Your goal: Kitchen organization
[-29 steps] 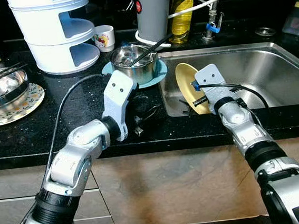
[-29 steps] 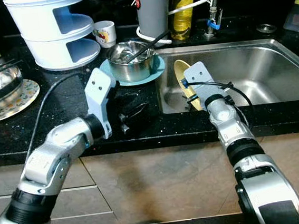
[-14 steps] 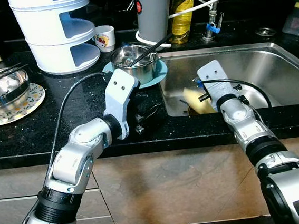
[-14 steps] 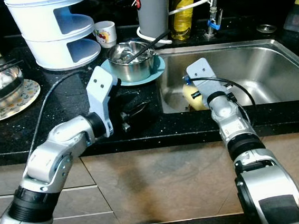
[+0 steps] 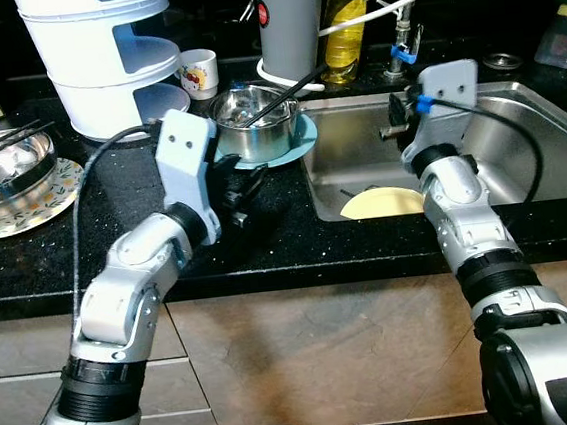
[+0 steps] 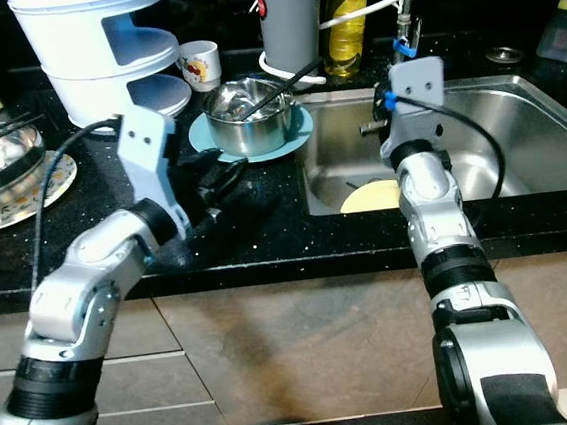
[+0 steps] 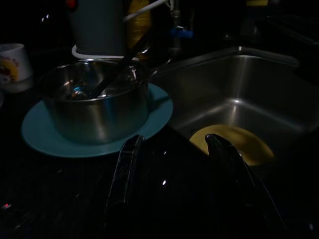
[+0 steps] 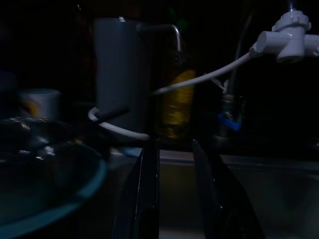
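Sorting Dishes at the Sink

Resting far left on the black table (image 5: 27, 257): steel bowl (image 5: 3, 169) on a patterned plate (image 5: 55, 189), white tiered rack (image 5: 108, 59) behind. Hovering beside the steel pot (image 5: 255, 120) on its teal plate (image 5: 301, 135): left gripper (image 7: 174, 164), fingers spread wide and empty, raised and drawn back toward the pot since a second ago. Lying flat on the sink (image 5: 548, 137) floor: yellow plate (image 5: 378, 201), propped upright and gripped a second ago, now released. Lifted clear above the basin, pointing at the faucet (image 5: 402, 35): right gripper (image 8: 172, 194), fingers slightly parted, holding nothing. Judged done: plate drop-off; likely next, the pot.
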`<state>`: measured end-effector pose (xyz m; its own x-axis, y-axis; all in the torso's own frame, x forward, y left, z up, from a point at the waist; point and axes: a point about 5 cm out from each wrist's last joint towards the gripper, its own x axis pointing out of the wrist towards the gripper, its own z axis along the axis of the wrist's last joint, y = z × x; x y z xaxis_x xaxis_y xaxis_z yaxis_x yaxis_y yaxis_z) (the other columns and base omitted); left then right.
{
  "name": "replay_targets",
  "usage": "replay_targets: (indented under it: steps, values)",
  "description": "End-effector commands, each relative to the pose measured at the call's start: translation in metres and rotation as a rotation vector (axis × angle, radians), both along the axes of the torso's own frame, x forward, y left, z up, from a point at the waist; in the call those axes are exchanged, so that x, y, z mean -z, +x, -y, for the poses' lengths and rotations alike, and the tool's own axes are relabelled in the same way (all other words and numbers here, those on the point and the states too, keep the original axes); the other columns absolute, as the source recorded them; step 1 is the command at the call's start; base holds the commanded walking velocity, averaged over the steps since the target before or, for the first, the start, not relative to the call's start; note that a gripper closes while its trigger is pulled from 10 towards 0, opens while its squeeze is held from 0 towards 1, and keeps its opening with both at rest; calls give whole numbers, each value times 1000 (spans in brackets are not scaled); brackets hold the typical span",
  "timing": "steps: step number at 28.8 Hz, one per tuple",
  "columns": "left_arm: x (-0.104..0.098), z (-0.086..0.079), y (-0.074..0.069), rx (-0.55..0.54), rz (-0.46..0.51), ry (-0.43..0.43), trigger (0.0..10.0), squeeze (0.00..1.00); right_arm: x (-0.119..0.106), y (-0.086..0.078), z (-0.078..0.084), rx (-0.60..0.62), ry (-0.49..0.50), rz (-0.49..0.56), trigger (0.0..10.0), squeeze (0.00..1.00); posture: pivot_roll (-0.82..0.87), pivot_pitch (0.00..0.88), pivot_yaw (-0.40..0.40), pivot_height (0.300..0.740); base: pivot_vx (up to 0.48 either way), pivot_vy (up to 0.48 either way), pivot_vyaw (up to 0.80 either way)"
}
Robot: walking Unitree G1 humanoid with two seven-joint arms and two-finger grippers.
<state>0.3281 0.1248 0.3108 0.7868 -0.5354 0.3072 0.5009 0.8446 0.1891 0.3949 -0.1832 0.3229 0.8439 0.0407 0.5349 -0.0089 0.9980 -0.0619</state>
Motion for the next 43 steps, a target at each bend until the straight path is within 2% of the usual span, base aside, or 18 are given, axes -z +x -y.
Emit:
replay_targets:
  steps: [1,3,4,8,13,14,18,23,26,29,30,31,33,35,38,40,42,43]
  values:
    - [8,-14,-3,-55,-10,36,10000,0,11,-3,0,-37,38,-30,10000,0,60,201,-1,740,0,0,0]
    - [9,-18,-3,-79,-6,54,10000,0,13,-4,-1,-46,47,-36,10000,0,60,201,-3,740,0,0,0]
    - [13,-28,-1,-145,-13,74,10000,0,18,-5,0,-53,89,-55,10000,0,62,200,-9,740,0,0,0]
    - [12,-51,0,-302,-36,-11,10000,0,24,-12,-2,-71,172,-77,10000,0,58,198,-13,740,0,0,0]
    - [17,-60,-1,-374,-88,-25,10000,0,34,-17,-8,-99,211,-116,10000,0,54,195,-20,740,0,0,0]
    - [19,-64,-2,-442,-110,-35,10000,0,41,-19,-11,-116,235,-146,10000,0,54,195,-20,740,0,0,0]
    - [20,-66,-2,-470,-111,-36,10000,0,44,-21,-12,-124,241,-161,10000,0,54,191,-22,740,0,0,0]
    - [19,-62,-5,-424,-93,-8,10000,0,45,-27,-17,-162,233,-179,10000,0,51,187,-22,740,0,0,0]
    - [25,-62,-8,-383,-141,-46,10000,0,44,-30,-23,-202,227,-186,10000,0,51,187,-22,740,0,0,0]
    - [28,-66,-8,-427,-150,-25,10000,0,45,-31,-24,-213,225,-188,10000,0,45,177,-17,740,0,0,0]
    - [32,-78,-6,-543,-182,-19,10000,0,45,-32,-25,-223,222,-193,10000,0,45,175,-16,740,0,0,0]
    - [32,-78,-6,-543,-182,-19,10000,0,45,-32,-25,-223,222,-193,10000,0,45,175,-16,740,0,0,0]
    - [37,-97,-5,-694,-212,-16,10000,0,44,-33,-26,-232,220,-197,10000,0,45,175,-16,740,0,0,0]
    - [39,-127,-2,-881,-174,165,10000,0,44,-33,-27,-240,218,-201,10000,0,48,172,-22,740,0,0,0]
    - [39,-133,-1,-904,-171,178,10000,0,43,-33,-29,-246,218,-202,10000,0,48,172,-22,740,0,0,0]
    - [38,-147,0,-957,-185,133,10000,0,40,-34,-32,-261,212,-207,10000,0,46,173,-21,740,0,0,0]
    - [38,-151,0,-975,-188,123,10000,0,40,-34,-33,-265,209,-206,10000,0,46,173,-21,740,0,0,0]
    - [38,-156,0,-990,-192,115,10000,847,39,-33,-34,-268,205,-204,10000,0,46,173,-21,740,0,0,0]
